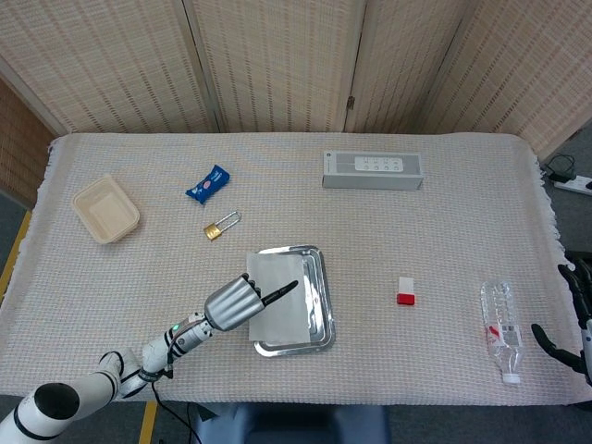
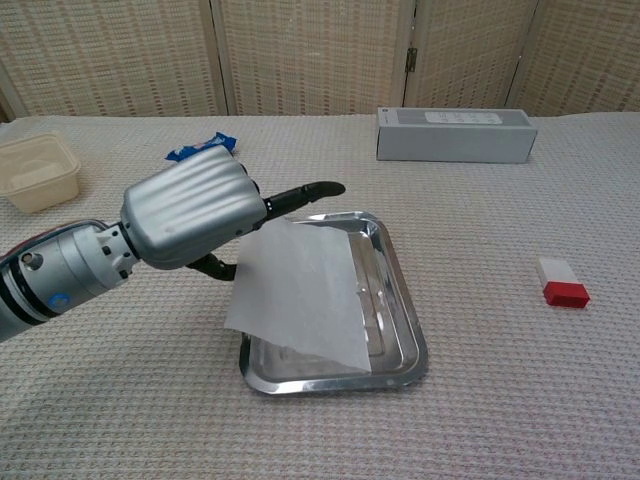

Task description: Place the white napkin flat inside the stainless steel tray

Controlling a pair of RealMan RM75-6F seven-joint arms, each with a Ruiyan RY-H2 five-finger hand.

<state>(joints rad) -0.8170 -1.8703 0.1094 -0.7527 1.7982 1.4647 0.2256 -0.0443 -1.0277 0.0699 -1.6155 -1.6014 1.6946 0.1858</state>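
Note:
The stainless steel tray [image 2: 404,318] [image 1: 326,313] lies near the front middle of the table. My left hand [image 2: 190,212] [image 1: 232,303] hovers over the tray's left side and holds the white napkin [image 2: 300,292] [image 1: 277,298] by its upper left part. The napkin hangs tilted above the tray, its near right corner drooping toward the tray floor. One dark finger points out over the tray's far edge. My right hand [image 1: 572,313] shows only at the far right edge of the head view, its fingers apart and holding nothing.
A grey box [image 1: 373,170] [image 2: 455,134] sits at the back. A red and white block [image 2: 562,281] and a plastic bottle [image 1: 500,329] lie to the right. A blue packet [image 1: 208,183], a padlock [image 1: 220,226] and a beige container [image 1: 105,209] are to the left.

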